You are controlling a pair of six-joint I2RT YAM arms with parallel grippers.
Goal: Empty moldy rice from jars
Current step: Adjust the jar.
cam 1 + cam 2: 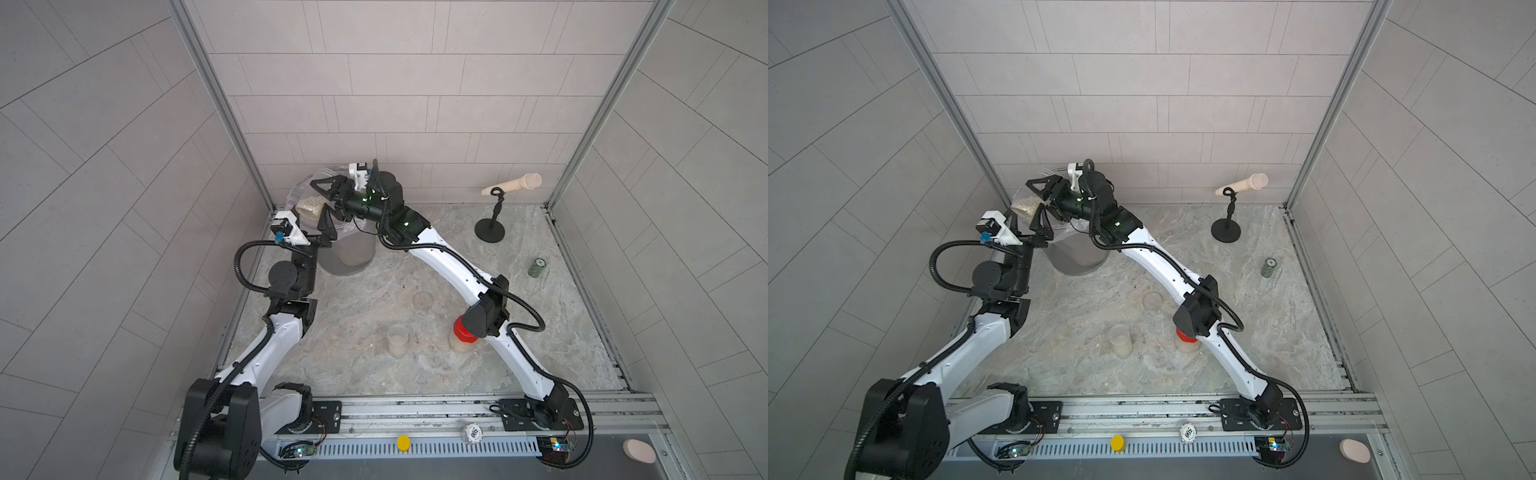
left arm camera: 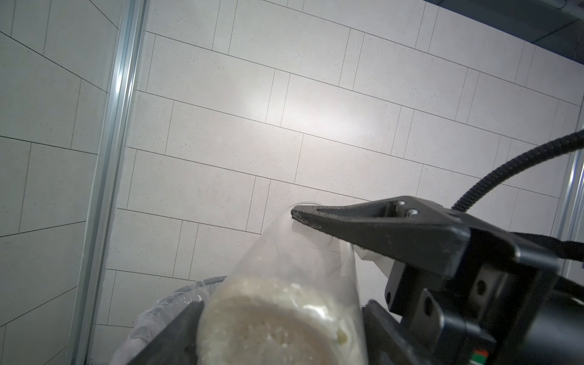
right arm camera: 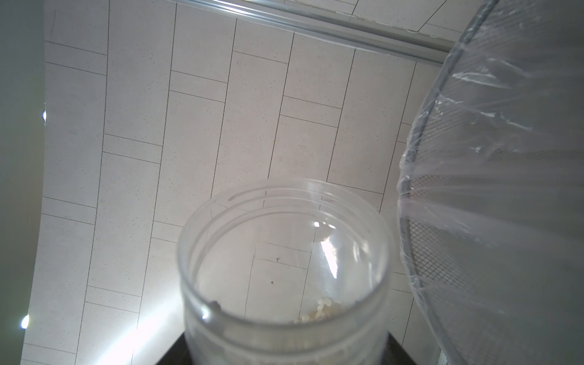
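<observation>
Just below the right pincer you see a grey metal mesh bin with clear plastic liner. Well apart, on its right side, you find a small dark green cylinder and a black round-footed stand carrying a beige wooden stick.

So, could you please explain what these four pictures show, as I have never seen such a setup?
These are two robot arms, each ending in a two-fingered gripper. Two pictures look down from one overhead camera pair; the other two come from cameras on the arms' wrists. The right gripper holds an open clear jar, pale rice packed in its base, close to a lined bin. The left gripper has its fingers either side of that base; whether it grips, I cannot tell. On the marble surface are a second rice jar, a red-lidded jar, a loose clear lid, a small green cylinder and a black stand.
</observation>
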